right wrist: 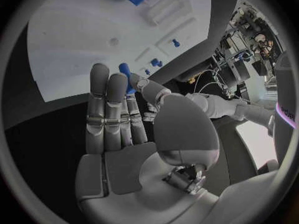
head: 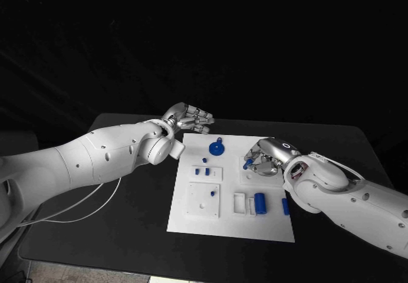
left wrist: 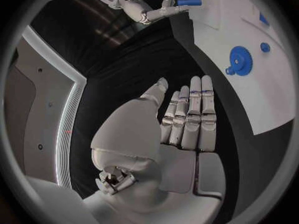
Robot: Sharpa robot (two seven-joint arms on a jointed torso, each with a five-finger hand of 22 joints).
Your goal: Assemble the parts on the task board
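Right hand [head: 262,160] sits over the right part of the board [head: 191,221], pinching a small blue peg [head: 246,165] between thumb and fingertips; in the left wrist view the same peg [left wrist: 188,2] juts out of the closed fingers, its long axis roughly level rather than upright. Peg looks like a short smooth cylinder, solid blue, mostly free of the fingers at one end. Left hand [head: 191,119] hangs off the board's far left corner over bare table [head: 331,141], fingers straight and together, holding nothing [left wrist: 187,117]. Blue gear [head: 217,147] lies on the board's far end, between the two hands, nearer the left hand's fingertips. Two short pegs [head: 200,171] stand in a small block toward the robot from the gear; a blue cylinder [head: 260,203] lies beside the empty trays near the right forearm. Judgement: right hand is the nearer and is already loaded, so the next move is its own; which hole the peg is meant for cannot be told.
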